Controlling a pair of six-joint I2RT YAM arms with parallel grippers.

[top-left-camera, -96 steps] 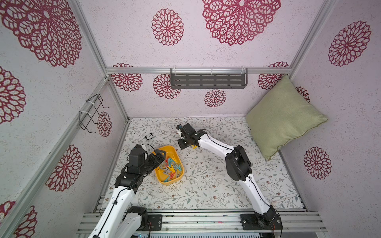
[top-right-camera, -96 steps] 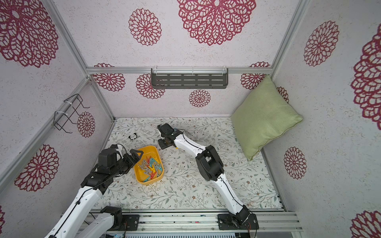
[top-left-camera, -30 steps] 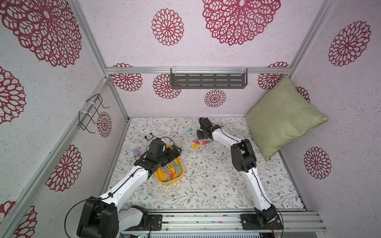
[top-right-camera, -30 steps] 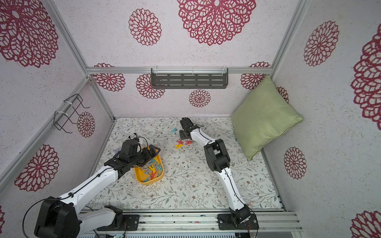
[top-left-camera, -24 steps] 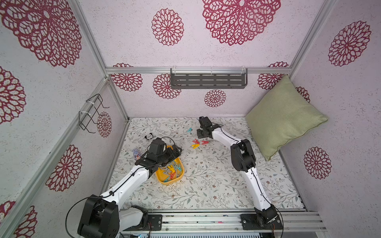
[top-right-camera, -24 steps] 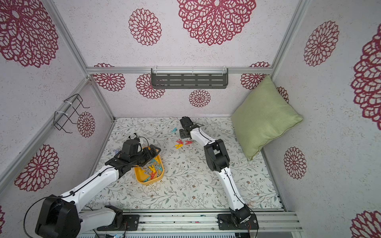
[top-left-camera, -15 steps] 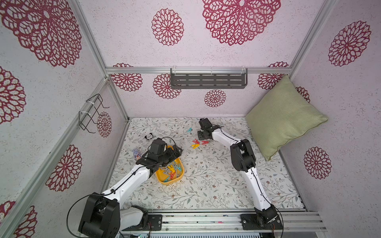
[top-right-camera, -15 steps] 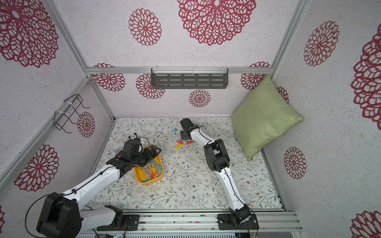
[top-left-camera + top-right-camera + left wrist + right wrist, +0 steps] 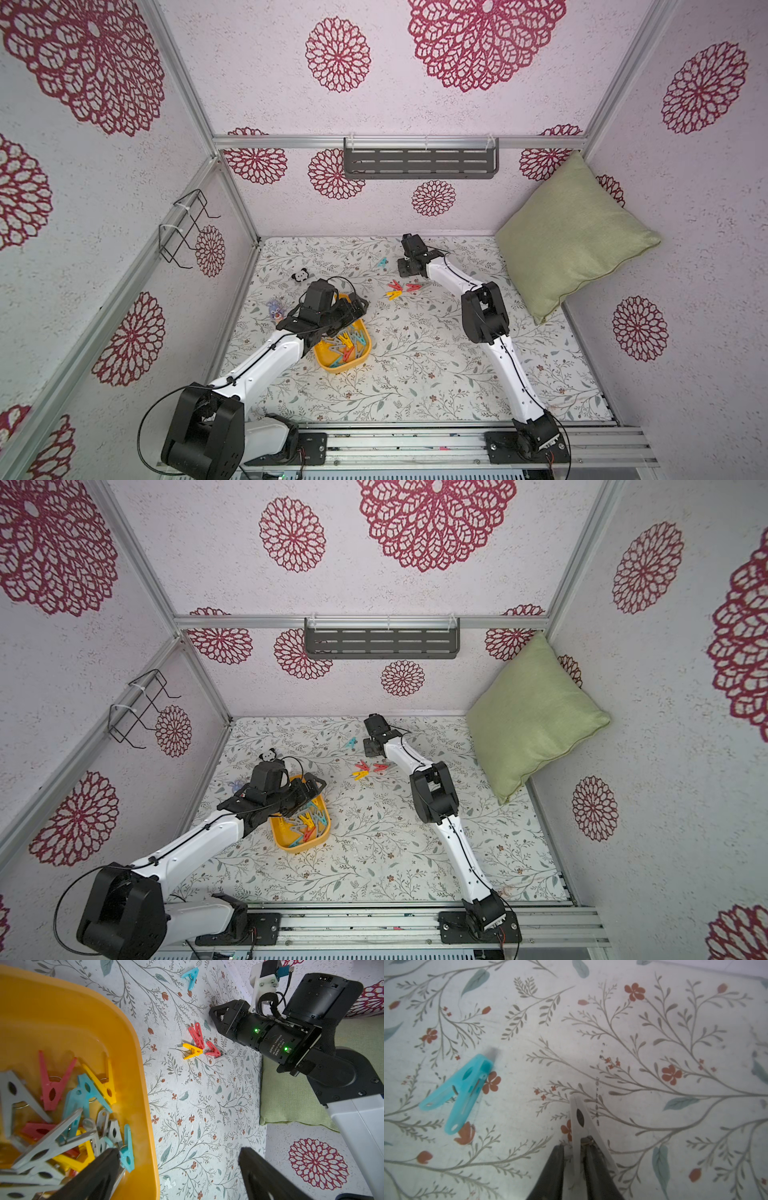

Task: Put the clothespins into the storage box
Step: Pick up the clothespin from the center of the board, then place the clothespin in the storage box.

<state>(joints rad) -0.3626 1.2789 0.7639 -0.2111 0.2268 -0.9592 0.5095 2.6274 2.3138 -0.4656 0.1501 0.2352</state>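
Yellow plastic forms the box (image 9: 347, 366), seen in both top views near the left edge of the mat (image 9: 415, 374), about midway between its near and far edges. The left gripper (image 9: 358, 305) is held over the box's far end, jaws spread, nothing between them. The right gripper (image 9: 406, 270) is seen low by the far edge, so the box lies from it toward the near left, across the mat. One teal peg (image 9: 382, 262) is found just beside that gripper, on its left. A small cluster (image 9: 401, 287) of red and yellow lies between gripper and box

In the left wrist view the loose ones can be counted: one teal peg (image 9: 190, 975), two red pegs (image 9: 196, 1035), one yellow peg (image 9: 192, 1051). A grey sliver beside the second red may be one more. Inside the box a pile (image 9: 83, 1122) in grey, red, teal and yellow is seen, a dozen or so; an exact count is prevented by the overlap. One left finger is seen over the pile, the other outside the box wall

In the right wrist view one leg of a grey peg (image 9: 578, 1118) is being closed on by the right gripper (image 9: 575, 1147). Its long axis runs straight out ahead, in line with the fingers (image 9: 554, 1167). Whether it is clear of the mat cannot be told. The teal peg (image 9: 460, 1088) lies near, untouched and askew to it. The right arm is judged nearer the loose pegs, the left arm nearer the box
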